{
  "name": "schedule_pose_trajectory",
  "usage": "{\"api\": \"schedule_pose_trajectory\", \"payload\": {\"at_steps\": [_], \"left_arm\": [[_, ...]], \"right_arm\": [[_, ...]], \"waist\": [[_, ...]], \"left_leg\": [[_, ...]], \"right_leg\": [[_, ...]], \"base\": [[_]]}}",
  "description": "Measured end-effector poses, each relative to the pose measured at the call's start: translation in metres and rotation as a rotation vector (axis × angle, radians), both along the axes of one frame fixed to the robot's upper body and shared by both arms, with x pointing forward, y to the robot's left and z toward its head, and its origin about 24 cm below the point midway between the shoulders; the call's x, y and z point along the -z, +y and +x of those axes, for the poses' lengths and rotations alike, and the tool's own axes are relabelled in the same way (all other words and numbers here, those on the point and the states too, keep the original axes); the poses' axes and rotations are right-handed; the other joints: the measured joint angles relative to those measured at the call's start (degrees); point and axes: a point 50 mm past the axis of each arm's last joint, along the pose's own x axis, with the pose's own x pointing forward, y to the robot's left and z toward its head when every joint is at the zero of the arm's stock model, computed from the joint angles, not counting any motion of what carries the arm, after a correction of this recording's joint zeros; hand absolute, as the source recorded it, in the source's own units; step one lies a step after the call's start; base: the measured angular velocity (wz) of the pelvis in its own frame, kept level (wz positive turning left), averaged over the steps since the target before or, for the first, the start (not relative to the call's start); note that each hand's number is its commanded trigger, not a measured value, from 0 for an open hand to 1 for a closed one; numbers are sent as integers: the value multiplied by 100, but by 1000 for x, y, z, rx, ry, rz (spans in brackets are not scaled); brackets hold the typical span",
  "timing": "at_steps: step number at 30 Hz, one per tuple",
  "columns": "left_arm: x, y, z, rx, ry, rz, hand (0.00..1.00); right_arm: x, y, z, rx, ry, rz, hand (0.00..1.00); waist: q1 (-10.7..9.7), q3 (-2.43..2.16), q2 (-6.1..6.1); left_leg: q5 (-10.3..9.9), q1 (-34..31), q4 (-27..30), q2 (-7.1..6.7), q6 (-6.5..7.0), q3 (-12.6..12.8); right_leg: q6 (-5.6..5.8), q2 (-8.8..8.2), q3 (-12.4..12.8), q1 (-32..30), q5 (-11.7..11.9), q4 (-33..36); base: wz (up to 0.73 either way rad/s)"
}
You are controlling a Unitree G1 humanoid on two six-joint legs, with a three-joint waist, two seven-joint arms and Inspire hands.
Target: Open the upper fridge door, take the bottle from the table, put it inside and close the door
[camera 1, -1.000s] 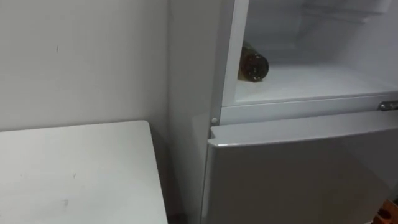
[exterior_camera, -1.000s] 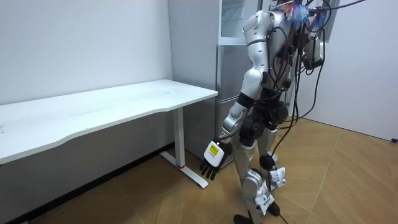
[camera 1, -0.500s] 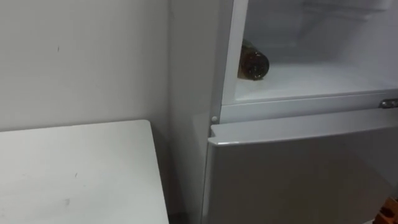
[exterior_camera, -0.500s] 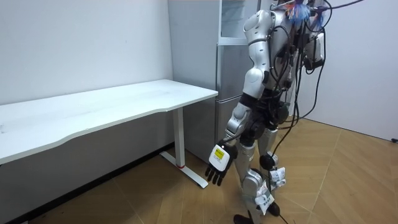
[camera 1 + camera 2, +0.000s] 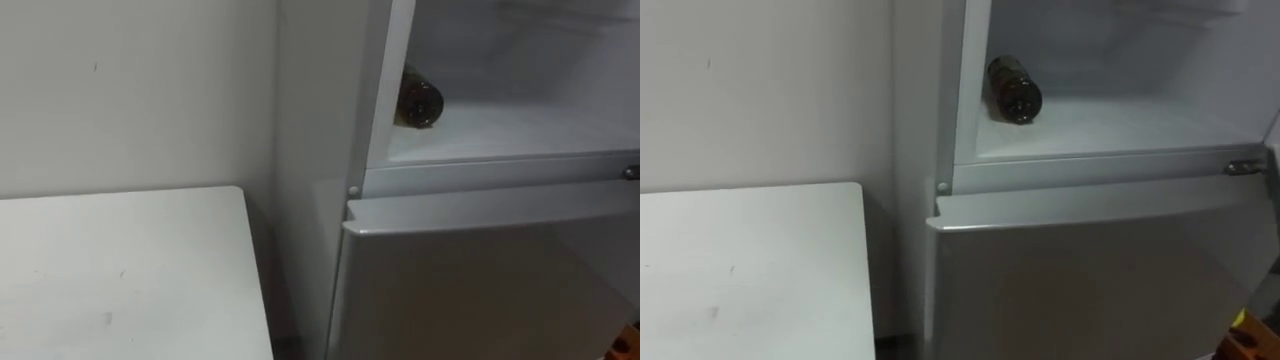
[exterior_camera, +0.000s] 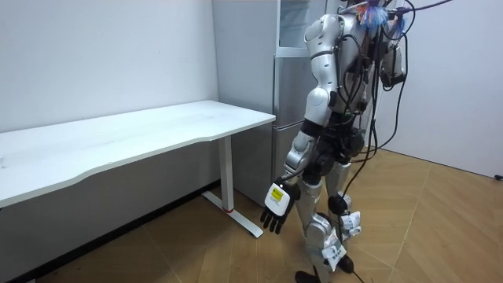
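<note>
Up against the tall silver-grey three-compartment fridge (image 6: 286,86), robot stands upright facing it. The long white rectangular table (image 6: 141,134) is on its left, table corner just beside the fridge side.

Lower grey fridge doors are closed. Upper white compartment (image 5: 520,135) is open to the head camera, shelf floor bare on the right.

Left hand (image 6: 277,211) hangs low by the thigh in the room view, fingers loose and straight, pointing at the floor, holding nothing. My read: parked there because it has no load to carry.

Dark brown glass bottle (image 5: 418,98) is inside the upper compartment, lying on its side on the shelf, round base toward the camera, neck pointing into the back. It sits at the shelf's left end, close to the compartment's left wall; contact with the wall I can't tell. Lying down near that wall probably limits rolling, and it's back from the front lip, so a door swing looks clear.

Small metal hinge bracket (image 5: 631,172) sits at the right end of the divider.

Judgement: placement done, door closing likely what's left.
</note>
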Motion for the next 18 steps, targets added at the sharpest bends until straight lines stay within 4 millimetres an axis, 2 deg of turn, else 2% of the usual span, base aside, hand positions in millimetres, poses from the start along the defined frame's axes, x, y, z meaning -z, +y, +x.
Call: {"api": "schedule_pose_trajectory", "payload": {"at_steps": [4,11,18], "left_arm": [[2,-3,1,14,4,-10,0],[3,-5,-1,14,17,-23,0],[3,-5,-3,20,27,-24,0]], "right_arm": [[-5,4,3,-30,-21,-21,0],[-9,13,9,-77,1,-70,0],[-17,28,18,-194,1,-129,0]], "waist": [[33,-30,45],[111,-16,105],[190,-19,92]], "left_leg": [[0,5,1,-1,0,1],[1,4,30,8,0,-3],[1,2,44,16,-1,-17]], "right_leg": [[-2,-2,-5,12,3,20],[-7,-4,-24,-1,-1,18],[-15,-3,-41,7,17,31]], "base": [[0],[0],[0]]}}
